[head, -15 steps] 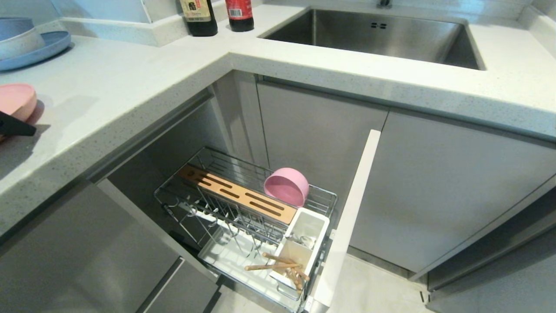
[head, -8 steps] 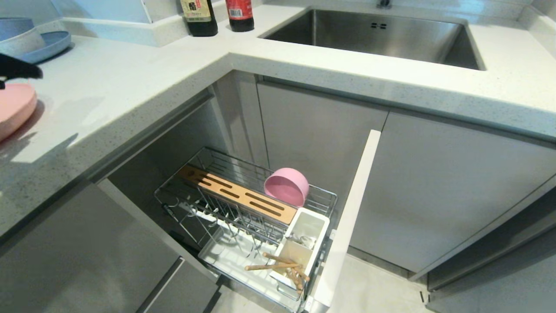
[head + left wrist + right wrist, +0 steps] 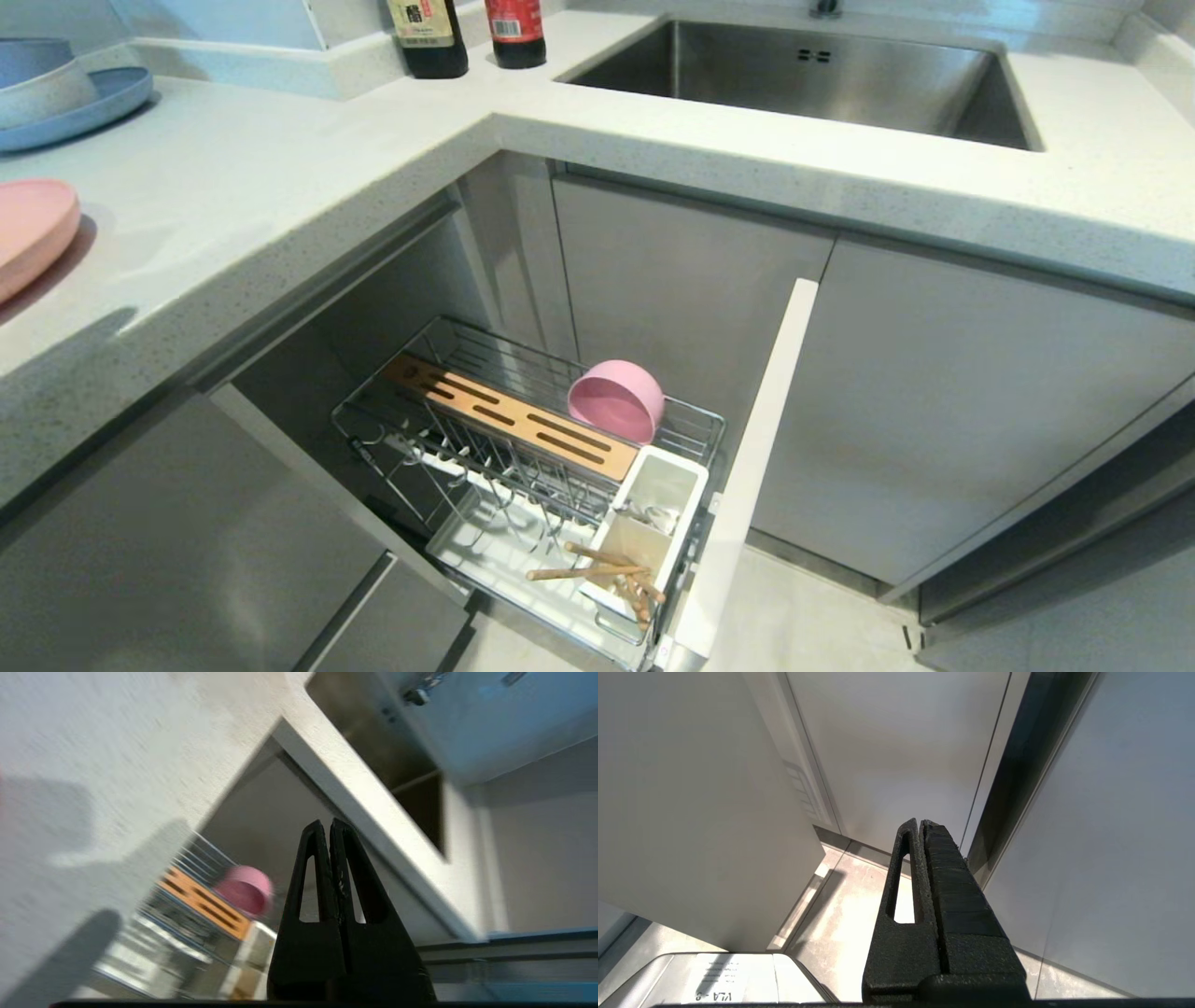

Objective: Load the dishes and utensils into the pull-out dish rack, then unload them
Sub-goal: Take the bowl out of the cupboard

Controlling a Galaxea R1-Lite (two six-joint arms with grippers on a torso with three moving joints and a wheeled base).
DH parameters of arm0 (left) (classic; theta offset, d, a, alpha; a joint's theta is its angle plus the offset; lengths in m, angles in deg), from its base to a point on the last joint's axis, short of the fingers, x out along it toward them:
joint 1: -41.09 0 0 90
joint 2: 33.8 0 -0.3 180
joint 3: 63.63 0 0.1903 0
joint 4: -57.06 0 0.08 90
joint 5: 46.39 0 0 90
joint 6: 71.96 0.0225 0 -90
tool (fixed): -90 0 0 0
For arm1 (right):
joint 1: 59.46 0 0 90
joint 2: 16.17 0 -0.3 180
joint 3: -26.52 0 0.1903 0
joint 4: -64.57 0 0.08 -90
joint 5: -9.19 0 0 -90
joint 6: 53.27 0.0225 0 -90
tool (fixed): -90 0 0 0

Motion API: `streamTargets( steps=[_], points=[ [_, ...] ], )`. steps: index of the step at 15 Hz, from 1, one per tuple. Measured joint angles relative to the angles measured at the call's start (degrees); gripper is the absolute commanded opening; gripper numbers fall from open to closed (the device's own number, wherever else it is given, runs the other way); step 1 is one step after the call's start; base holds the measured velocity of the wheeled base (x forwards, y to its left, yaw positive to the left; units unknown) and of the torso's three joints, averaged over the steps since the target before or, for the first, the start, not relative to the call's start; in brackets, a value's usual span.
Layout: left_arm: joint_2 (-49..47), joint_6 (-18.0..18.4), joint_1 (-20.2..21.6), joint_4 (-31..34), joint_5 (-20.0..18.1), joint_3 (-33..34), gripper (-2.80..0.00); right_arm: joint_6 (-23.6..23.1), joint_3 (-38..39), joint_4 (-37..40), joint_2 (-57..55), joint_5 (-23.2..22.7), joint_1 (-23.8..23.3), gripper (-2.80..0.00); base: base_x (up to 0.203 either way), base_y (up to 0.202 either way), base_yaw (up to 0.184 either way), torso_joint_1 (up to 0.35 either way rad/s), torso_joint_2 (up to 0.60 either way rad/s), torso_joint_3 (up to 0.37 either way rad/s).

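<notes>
The large pink plate [image 3: 28,233] lies on the counter at the far left edge of the head view. Below, the pull-out dish rack [image 3: 695,434] stands drawn out. The pink bowl [image 3: 616,401] rests on its side behind the slotted wooden strip [image 3: 513,420]. Wooden chopsticks [image 3: 597,571] lean out of the white utensil cup [image 3: 686,476], and something shiny [image 3: 649,515] shows inside it. My left gripper [image 3: 329,823] is shut and empty above the counter, outside the head view, facing the bowl [image 3: 245,891]. My right gripper [image 3: 919,822] is shut and parked low by the cabinet doors.
A blue plate with stacked bowls [image 3: 84,98] sits at the counter's back left. Two dark bottles [image 3: 428,37] stand beside the steel sink [image 3: 812,79]. The open cabinet door [image 3: 756,467] flanks the rack on the right, and a grey drawer front [image 3: 187,560] on the left.
The left gripper's black tip, over the pink plate a second ago, moved up the picture and then out of the head view. The plate stayed on the counter.
</notes>
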Motion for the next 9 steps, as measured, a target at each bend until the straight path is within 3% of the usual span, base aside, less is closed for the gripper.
streamTargets(
  steps=[2,3,6,9],
  points=[
    [0.32,-6.15,-3.24,-0.66,2.96,1.54,-2.80,0.00,0.00,0.02,0.00,-0.02,0.00,-2.80,0.000,0.000,0.000,0.000,0.00,0.000],
    [-0.01,-7.10,-5.67,-0.80,4.93,2.13,-2.80,0.00,0.00,0.00,0.00,0.00,0.00,-2.80,0.000,0.000,0.000,0.000,0.00,0.000],
    [-1.92,-8.62,-19.10,-1.03,14.19,5.37,-2.80,0.00,0.00,0.00,0.00,0.00,0.00,-2.80,0.000,0.000,0.000,0.000,0.00,0.000],
    [-7.11,-11.92,-31.30,-1.34,26.27,11.37,-2.80,0.00,0.00,0.00,0.00,-0.02,0.00,-2.80,0.000,0.000,0.000,0.000,0.00,0.000]
  ],
)
